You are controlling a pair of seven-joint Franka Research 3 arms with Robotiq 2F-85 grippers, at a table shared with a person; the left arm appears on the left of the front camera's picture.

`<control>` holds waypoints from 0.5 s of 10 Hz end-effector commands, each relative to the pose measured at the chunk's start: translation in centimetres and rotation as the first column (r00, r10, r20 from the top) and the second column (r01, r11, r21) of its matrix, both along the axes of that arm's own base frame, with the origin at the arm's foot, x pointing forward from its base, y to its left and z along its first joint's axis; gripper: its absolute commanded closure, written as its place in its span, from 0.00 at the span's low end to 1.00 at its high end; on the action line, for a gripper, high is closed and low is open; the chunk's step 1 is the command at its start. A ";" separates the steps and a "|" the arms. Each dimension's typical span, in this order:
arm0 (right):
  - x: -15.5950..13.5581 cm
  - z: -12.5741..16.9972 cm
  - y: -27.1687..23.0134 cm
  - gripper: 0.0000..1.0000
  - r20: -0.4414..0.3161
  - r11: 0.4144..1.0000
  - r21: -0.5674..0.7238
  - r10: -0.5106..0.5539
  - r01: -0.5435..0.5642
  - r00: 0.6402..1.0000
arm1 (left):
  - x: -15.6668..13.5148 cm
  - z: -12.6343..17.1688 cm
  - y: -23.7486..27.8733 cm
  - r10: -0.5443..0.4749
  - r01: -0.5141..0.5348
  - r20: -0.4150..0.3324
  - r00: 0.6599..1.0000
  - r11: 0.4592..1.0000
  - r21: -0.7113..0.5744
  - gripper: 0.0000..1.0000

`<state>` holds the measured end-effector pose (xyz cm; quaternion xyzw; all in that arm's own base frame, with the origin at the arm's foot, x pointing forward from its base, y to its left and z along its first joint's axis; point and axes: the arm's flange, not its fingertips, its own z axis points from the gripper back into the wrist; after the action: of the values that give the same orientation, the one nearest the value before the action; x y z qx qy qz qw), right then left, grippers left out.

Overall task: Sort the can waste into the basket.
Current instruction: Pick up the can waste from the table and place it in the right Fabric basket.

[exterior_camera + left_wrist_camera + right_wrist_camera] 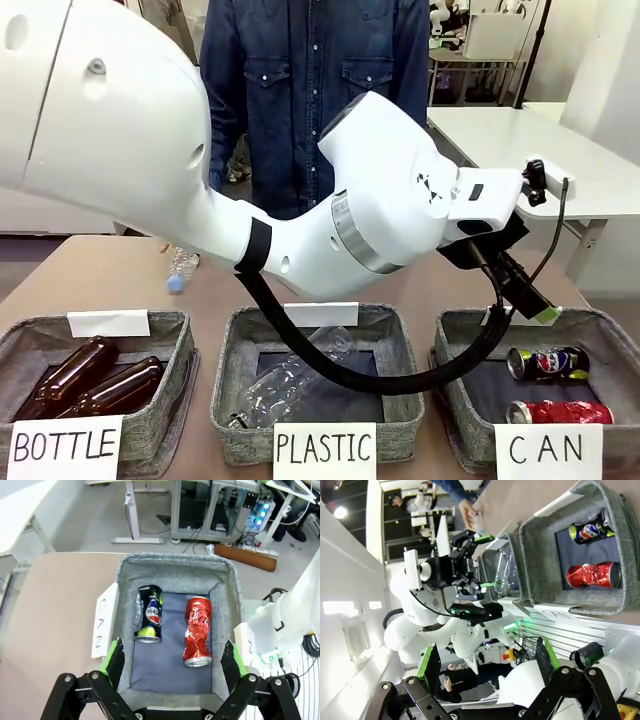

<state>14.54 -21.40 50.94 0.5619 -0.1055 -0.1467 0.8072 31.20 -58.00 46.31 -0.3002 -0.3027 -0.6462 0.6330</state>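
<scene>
Both cans lie in the grey basket (598,324) signed "CAN" at the right. The dark can with the colourful label (545,362) rests at the back and the dented red can (560,411) in front of it. My left arm reaches across the table, and its gripper (538,305) hangs just above the basket's back rim. In the left wrist view this gripper (173,662) is open and holds nothing, straight over the basket (175,562), the dark can (150,614) and the red can (196,631). My right gripper (486,664) is open and holds nothing, off to the side of the basket (540,565).
The "PLASTIC" basket (232,385) in the middle holds clear bottles. Brown bottles lie in the "BOTTLE" basket (175,365) on the left. A clear plastic bottle (182,268) lies on the far table side. A person in a denim shirt (310,60) stands across the table.
</scene>
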 end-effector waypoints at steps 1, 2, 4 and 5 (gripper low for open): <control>0.0 0.3 -0.1 0.00 0.014 1.000 0.001 0.015 -0.015 1.000 | 0.5 0.4 1.3 -0.006 0.006 -0.006 1.000 1.000 -0.013 0.00; 0.0 0.3 -0.1 0.00 0.014 1.000 0.001 0.015 -0.015 1.000 | 1.0 0.9 1.9 0.019 -0.016 -0.048 0.999 0.998 0.060 0.00; 1.3 -0.2 0.5 0.00 -0.015 0.998 0.030 0.057 -0.056 0.998 | 0.9 3.5 5.6 0.021 0.005 -0.116 0.993 0.977 0.212 0.00; 2.9 -0.2 1.3 0.00 -0.027 0.995 0.037 0.092 -0.091 0.995 | 0.7 5.8 8.8 0.032 0.006 -0.151 0.988 0.968 0.250 0.00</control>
<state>15.74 -20.68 50.47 0.5674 -0.0839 -0.1361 0.8077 32.63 -52.07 48.20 -0.2576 -0.2142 -0.6497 0.6824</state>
